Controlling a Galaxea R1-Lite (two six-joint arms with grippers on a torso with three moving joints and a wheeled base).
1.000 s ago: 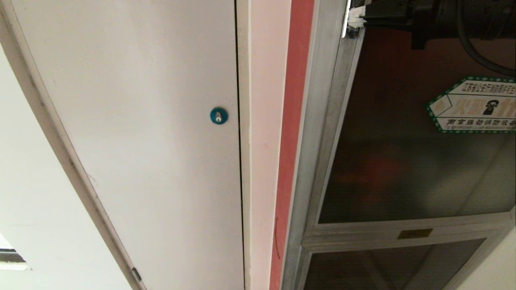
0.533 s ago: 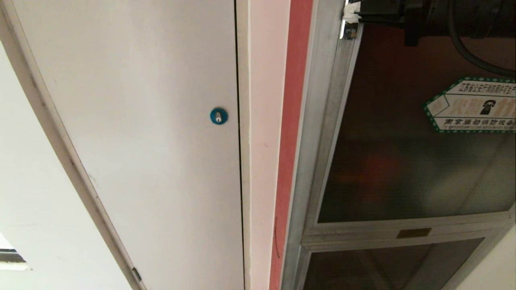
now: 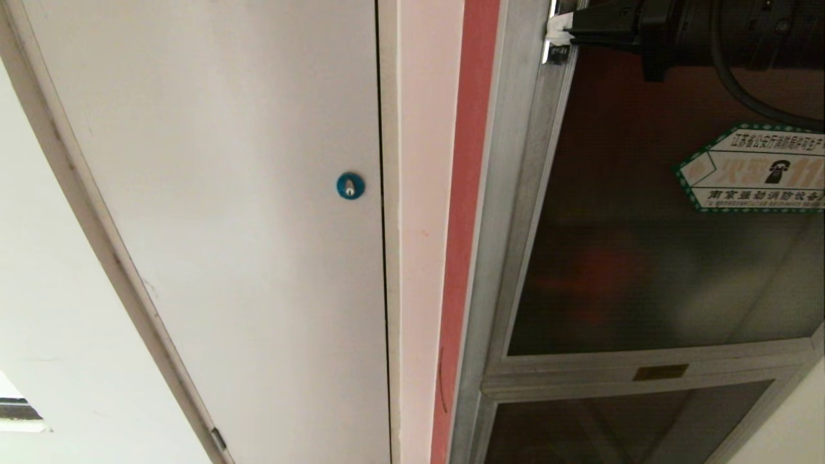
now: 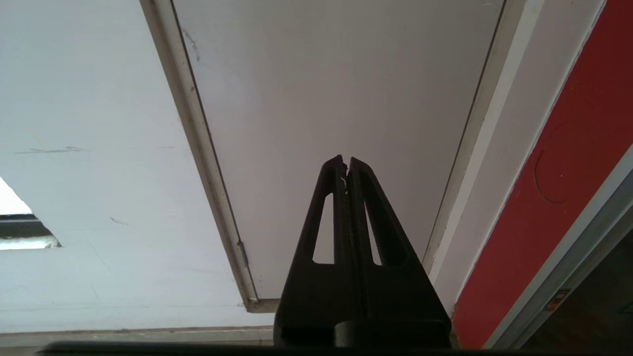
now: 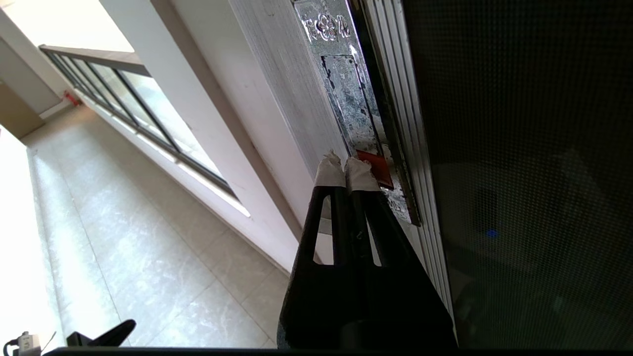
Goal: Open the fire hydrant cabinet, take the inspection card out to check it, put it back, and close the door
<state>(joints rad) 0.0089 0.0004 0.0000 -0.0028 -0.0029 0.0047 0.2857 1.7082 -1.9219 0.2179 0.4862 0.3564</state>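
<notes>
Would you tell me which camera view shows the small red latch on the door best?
The right wrist view: the red latch sits on the door's silver frame, just past the shut right gripper's taped tips. The head view hides it behind that gripper; the left wrist view misses it.

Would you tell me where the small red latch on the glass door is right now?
In the right wrist view, the red latch sits on the door's aluminium frame, just beyond the shut right gripper's taped tips.

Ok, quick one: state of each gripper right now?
Left gripper: closed, holding nothing.
Right gripper: closed, holding nothing, tips at the red latch on the door.
</notes>
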